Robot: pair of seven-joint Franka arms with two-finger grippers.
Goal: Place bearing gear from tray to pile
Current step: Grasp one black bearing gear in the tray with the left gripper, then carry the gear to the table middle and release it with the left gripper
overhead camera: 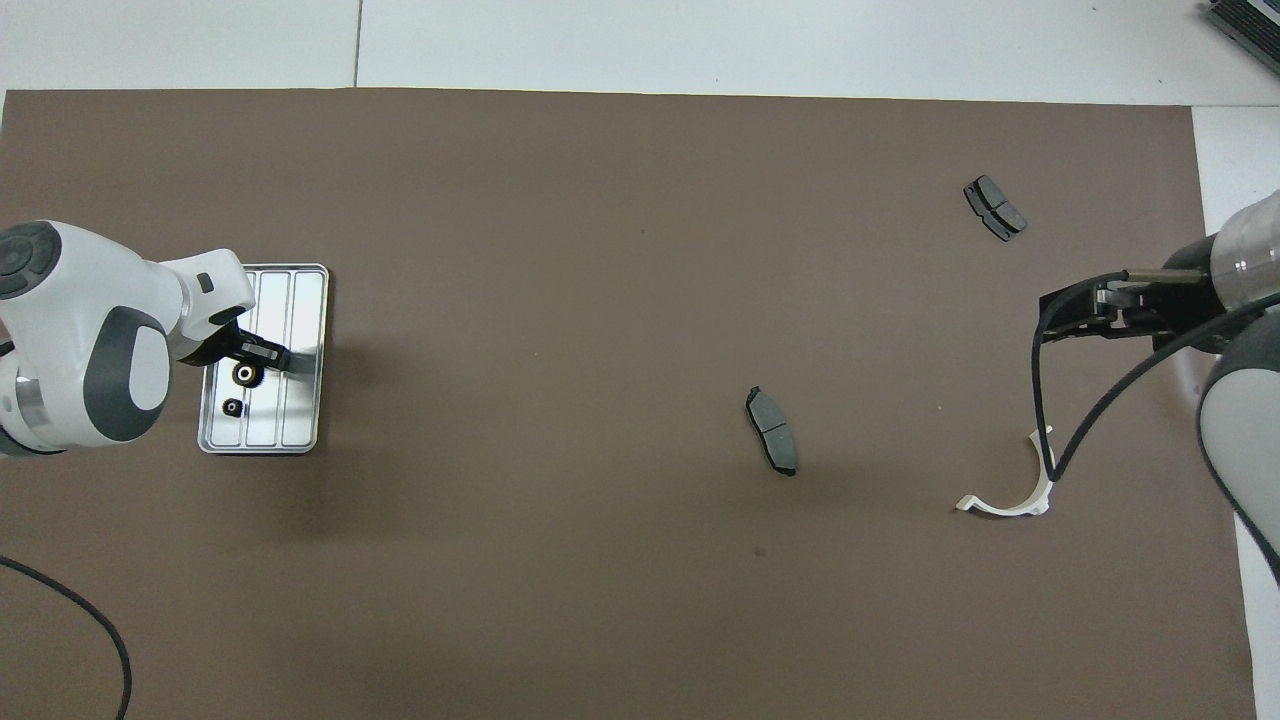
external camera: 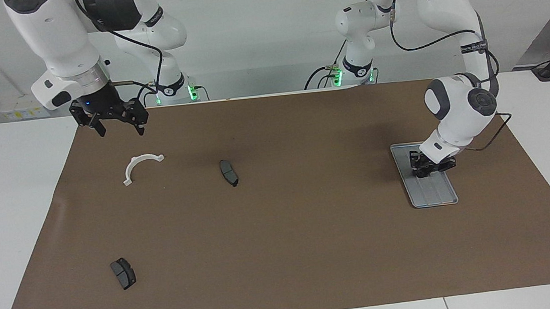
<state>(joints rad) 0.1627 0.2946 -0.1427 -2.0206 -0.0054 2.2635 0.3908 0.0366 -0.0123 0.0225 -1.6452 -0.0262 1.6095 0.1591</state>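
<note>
The silver-grey tray [overhead camera: 303,300] [external camera: 435,194] lies toward the left arm's end of the mat. On it are a black bearing gear [overhead camera: 245,373] and, nearer the robots, a smaller black part [overhead camera: 232,407]. My left gripper [overhead camera: 258,362] [external camera: 423,169] is down in the tray right at the gear, which it hides in the facing view. The pile is a white half-ring bracket [external camera: 140,163] [overhead camera: 1010,500] and two dark brake pads [external camera: 229,173] [external camera: 123,273]. My right gripper [external camera: 120,129] [overhead camera: 1045,315] waits open in the air over the mat near the bracket.
A brown mat [external camera: 314,251] covers most of the white table. The brake pads [overhead camera: 772,431] [overhead camera: 995,208] lie well apart, one mid-mat and one farthest from the robots. A black cable [overhead camera: 70,610] loops by the left arm.
</note>
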